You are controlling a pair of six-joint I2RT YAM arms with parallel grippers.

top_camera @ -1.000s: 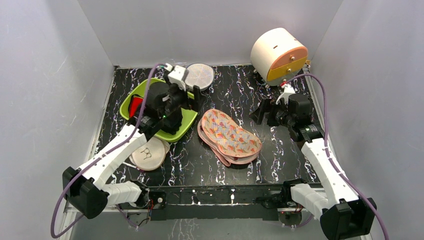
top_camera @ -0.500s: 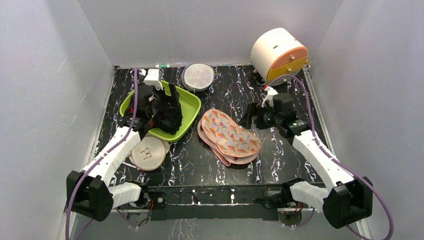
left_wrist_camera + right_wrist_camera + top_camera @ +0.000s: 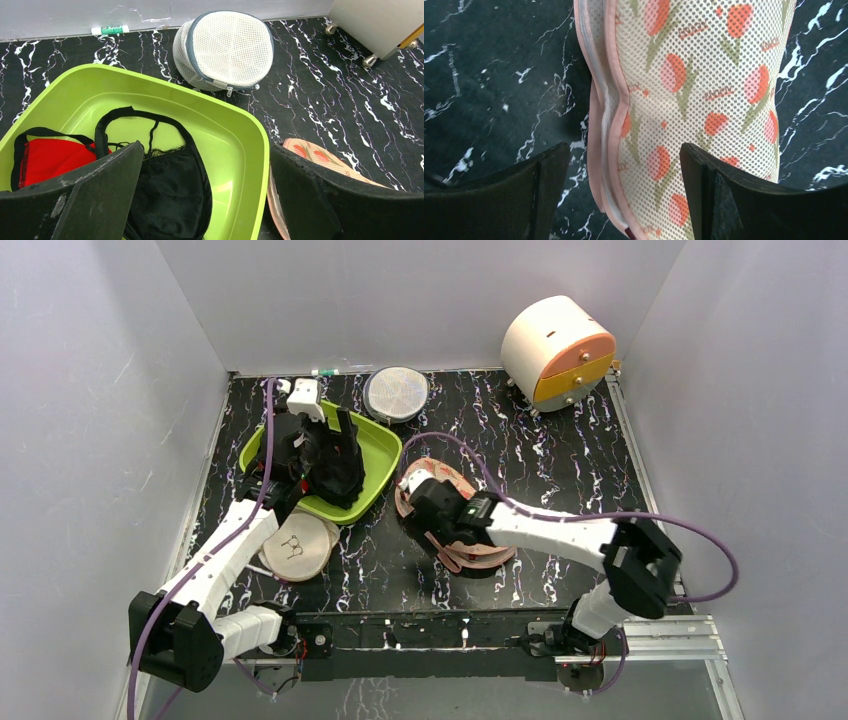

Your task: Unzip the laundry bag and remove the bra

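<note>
While the right gripper (image 3: 624, 147) hangs w/ fingers spread, one finger sits over the laundry bag (image 3: 694, 75) top and the other over the black marble table (image 3: 489, 75). Bag's pink rim runs between them; no grip seen. Bag lies flat mid-table, just right of the green tray (image 3: 385, 455), partly under the right arm (image 3: 550, 530). Rim layers look pressed together; zip state can't tell. Left gripper (image 3: 205, 147) spread wide too, gripping nothing, above the tray, which holds a black bra (image 3: 172, 195) & red garment (image 3: 50, 155). Grey mesh disc (image 3: 225, 47) behind tray; cream disc (image 3: 295, 545) near tray's front-left.
</note>
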